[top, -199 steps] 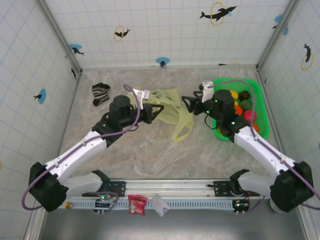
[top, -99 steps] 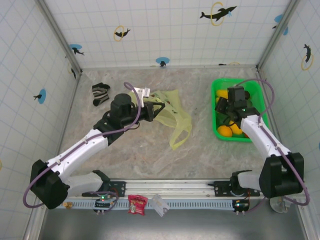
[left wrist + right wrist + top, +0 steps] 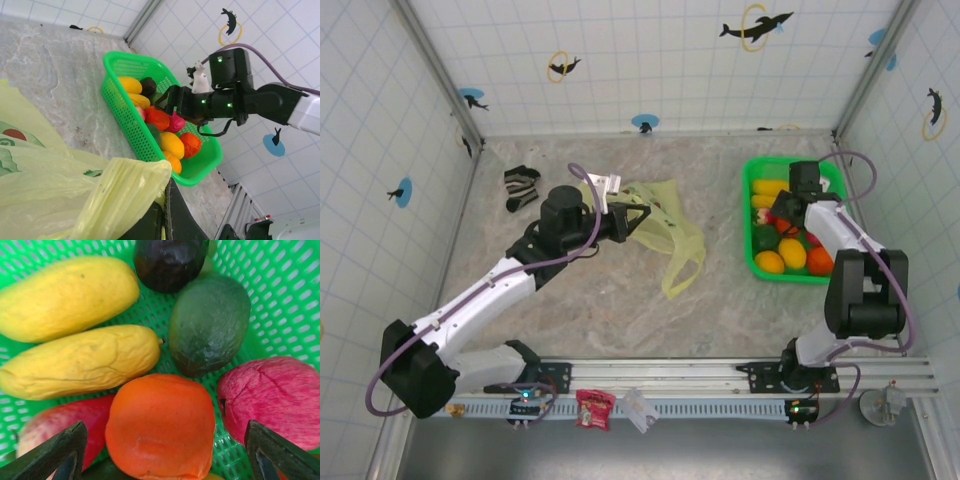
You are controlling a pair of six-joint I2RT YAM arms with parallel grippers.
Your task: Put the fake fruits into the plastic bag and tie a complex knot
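You have a grey-beige marbled table (image 3: 620,310) across the middle of the frame, boxed in by white grid-tiled walls (image 3: 650,60) at top, left and right. Dark dolphin stickers (image 3: 756,24) dot them, and metal posts (image 3: 438,70) mark the upper corners.

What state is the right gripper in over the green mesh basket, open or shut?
Open: the right gripper has dark fingertips wide apart, flanking the glossy orange fruit.

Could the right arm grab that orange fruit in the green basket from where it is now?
Probably yes. The right gripper hangs open just above the orange fruit, a finger on either side, and nothing lies on top of it.
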